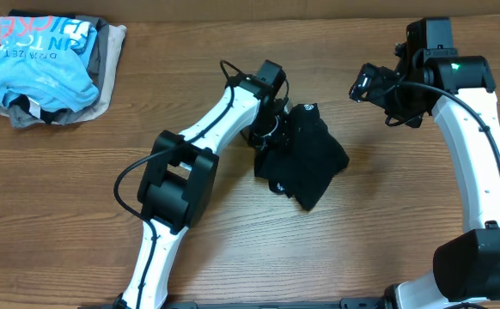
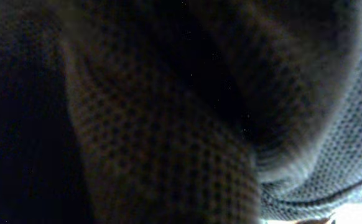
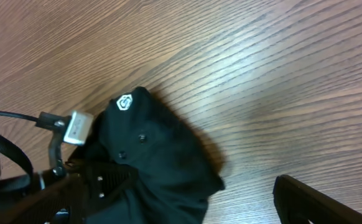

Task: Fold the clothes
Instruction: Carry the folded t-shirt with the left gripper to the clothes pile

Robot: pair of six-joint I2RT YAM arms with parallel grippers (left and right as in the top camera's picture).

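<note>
The black shirt [image 1: 306, 159] lies crumpled in a heap at the middle of the wooden table, its small white logo [image 1: 308, 108] facing up at the far end. My left gripper [image 1: 270, 129] is pressed into the shirt's left side and appears shut on the fabric. Dark mesh fabric [image 2: 168, 124] fills the left wrist view and hides the fingers. In the right wrist view the shirt [image 3: 156, 155] and logo [image 3: 124, 102] show below, with the left gripper [image 3: 100, 180] in the cloth. My right gripper [image 1: 366, 83] hovers to the shirt's right, open and empty; both fingers show.
A pile of other garments [image 1: 44, 64], a light blue shirt on beige and grey ones, sits at the far left corner. Bare wooden table [image 1: 387, 215] surrounds the black shirt. The left arm's cable [image 1: 130, 184] loops beside its black joint.
</note>
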